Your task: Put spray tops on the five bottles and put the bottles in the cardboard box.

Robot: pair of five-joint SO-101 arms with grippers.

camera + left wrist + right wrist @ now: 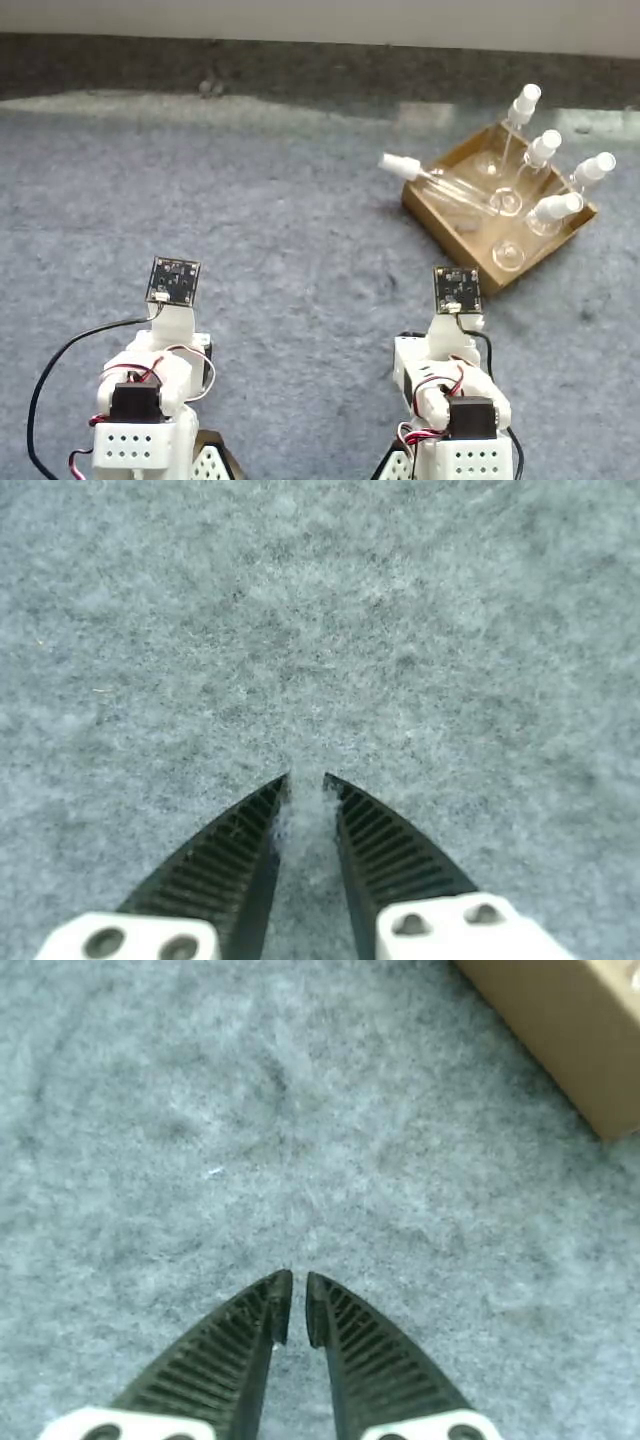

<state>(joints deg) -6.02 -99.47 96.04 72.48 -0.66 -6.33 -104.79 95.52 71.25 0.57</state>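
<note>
Nearest my high camera are the two arm bases: left arm [150,385] and right arm [455,395], side by side at the near edge of the grey felt table cover [280,210], both well apart from the container. On the left wrist feed, the left gripper [306,782] hangs over bare felt with its jaws drawn in to a narrow slit and nothing between them. On the right wrist feed, the right gripper [296,1280] reads the same: jaws almost touching at the tips, nothing gripped, felt below. A corner of the cardboard box [570,1030] shows ahead of that gripper, not in contact with it. From the high camera I place the cardboard box [448,238] on the felt beyond the right arm and off to its right, set diagonally to the table edge. Contents: five clear bottles, each with a white spray top fitted. Four stand upright with tops above the rim: first bottle [522,105] at the far corner, second bottle [542,150] just nearer, third bottle [595,168] at the right corner, fourth bottle [555,208] nearest the arms. A fifth bottle [455,187] lies on its side across the box interior; its spray top [398,165] projects past the left wall, over the felt.
</note>
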